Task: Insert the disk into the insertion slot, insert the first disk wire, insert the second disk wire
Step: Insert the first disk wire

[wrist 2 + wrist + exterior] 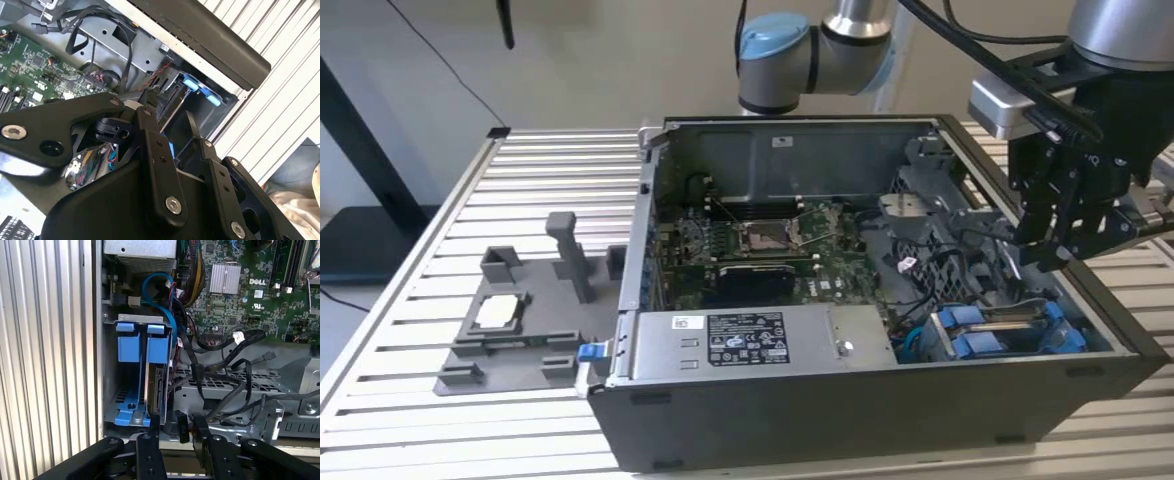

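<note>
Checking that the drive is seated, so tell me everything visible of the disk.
The disk stands on edge in the insertion slot, clipped in its bright blue plastic carrier. In the first wrist view its dark connector edge shows, looking bare. Black cables hang close beside it.

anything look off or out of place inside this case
Nothing damaged or spilled. The disk sits in the insertion slot, but black cables beside it sprawl loose, with at least one connector end unplugged.

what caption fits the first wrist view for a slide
Disk seated in the insertion slot, gripper near a black wire connector
</note>
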`<state>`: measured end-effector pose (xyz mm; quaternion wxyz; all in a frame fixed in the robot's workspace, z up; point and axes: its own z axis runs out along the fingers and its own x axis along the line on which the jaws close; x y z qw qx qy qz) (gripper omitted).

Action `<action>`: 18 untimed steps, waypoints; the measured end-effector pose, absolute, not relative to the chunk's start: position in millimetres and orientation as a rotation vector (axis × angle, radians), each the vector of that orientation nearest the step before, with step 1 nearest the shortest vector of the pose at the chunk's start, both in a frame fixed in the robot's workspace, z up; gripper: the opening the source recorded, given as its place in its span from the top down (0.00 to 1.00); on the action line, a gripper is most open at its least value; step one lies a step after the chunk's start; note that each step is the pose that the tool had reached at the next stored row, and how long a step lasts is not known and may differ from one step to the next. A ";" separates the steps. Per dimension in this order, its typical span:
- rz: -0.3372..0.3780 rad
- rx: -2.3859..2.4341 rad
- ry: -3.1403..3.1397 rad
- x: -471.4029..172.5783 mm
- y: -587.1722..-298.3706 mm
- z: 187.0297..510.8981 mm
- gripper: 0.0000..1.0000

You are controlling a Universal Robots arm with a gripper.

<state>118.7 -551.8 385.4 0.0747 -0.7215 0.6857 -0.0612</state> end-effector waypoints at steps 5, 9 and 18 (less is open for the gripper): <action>-0.183 -2.164 2.057 118.7 -551.8 384.9 0.60; -0.182 -2.164 2.057 118.7 -551.9 383.5 0.69; -0.179 -2.162 2.056 118.6 -551.6 380.1 0.78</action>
